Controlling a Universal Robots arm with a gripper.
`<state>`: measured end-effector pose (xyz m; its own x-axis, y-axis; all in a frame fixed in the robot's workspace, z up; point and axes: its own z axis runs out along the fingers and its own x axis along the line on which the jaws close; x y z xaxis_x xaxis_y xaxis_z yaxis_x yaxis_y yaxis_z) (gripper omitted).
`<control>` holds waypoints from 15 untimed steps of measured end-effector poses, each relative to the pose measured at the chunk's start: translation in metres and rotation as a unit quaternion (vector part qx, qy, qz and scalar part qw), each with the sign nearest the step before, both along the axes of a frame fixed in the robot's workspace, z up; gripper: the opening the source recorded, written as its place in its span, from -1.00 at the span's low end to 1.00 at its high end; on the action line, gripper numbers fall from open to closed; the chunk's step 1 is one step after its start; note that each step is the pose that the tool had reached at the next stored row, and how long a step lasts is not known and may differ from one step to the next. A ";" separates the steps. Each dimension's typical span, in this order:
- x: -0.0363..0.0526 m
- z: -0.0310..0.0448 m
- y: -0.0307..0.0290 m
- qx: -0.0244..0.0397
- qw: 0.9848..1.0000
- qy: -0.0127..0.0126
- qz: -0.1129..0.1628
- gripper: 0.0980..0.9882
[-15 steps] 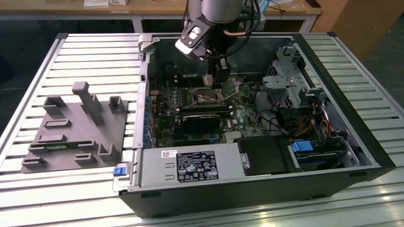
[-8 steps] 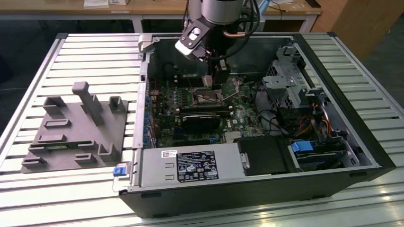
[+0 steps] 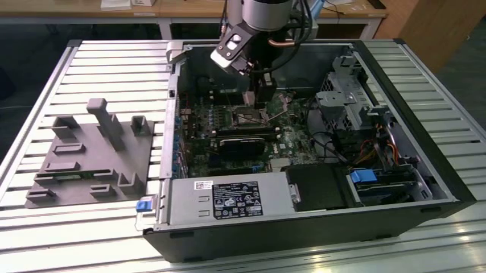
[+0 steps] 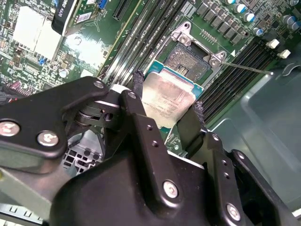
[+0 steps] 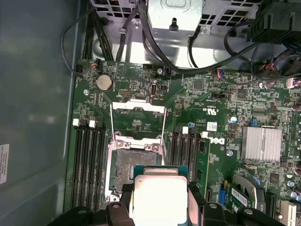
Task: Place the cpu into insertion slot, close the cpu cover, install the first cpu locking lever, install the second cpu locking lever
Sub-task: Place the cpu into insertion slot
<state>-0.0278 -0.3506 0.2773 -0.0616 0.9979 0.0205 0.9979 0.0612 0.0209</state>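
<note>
The gripper [image 4: 168, 93] has its two black fingers [image 4: 138, 82] pinched against opposite edges of the cpu [image 4: 162, 106], open only as far as the chip is wide, and carries it flat with the pale metal top facing up. The first step, placing the cpu, looks to be in hand and not yet done. In both wrist views the chip hangs off the board and overlaps only the near edge of the insertion slot [image 5: 133, 165], whose dark contact field lies mostly bare inside its silver rim. How high the chip sits above the slot cannot be told. By my reading, seating it calls for squaring the chip over the slot's centre, matching its edges to the rim, then a level, gentle descent so it drops in without scraping the contacts. On the far side of the slot the cpu cover [image 5: 138, 108] stands swung open, a thin silver frame, so nothing blocks the way in. A slim locking lever [image 4: 247, 68] juts outward from one corner of the slot, unlatched. Rows of memory slots [image 5: 87, 160] flank the slot on both sides. Farther off lies a coin cell battery [image 5: 104, 83], beyond the cover. In the exterior view the slot sits in the motherboard inside the open computer case [image 3: 304, 233], the arm reaching down over it.
</note>
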 end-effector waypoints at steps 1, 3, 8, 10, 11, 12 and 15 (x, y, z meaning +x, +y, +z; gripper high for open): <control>0.0000 -0.0007 0.0000 0.000 1.000 0.000 0.000 -0.01; 0.0000 -0.0020 0.0000 0.000 1.000 0.001 0.000 -0.01; 0.0000 -0.0049 0.0000 -0.001 1.000 0.001 0.000 -0.01; 0.0000 -0.0069 0.0000 -0.001 1.000 -0.002 0.000 -0.01; -0.0001 -0.0080 0.0001 -0.001 1.000 -0.003 0.000 -0.01; -0.0001 -0.0089 0.0003 -0.001 1.000 -0.004 0.000 -0.01; -0.0001 -0.0113 0.0030 -0.001 1.000 -0.004 -0.001 -0.01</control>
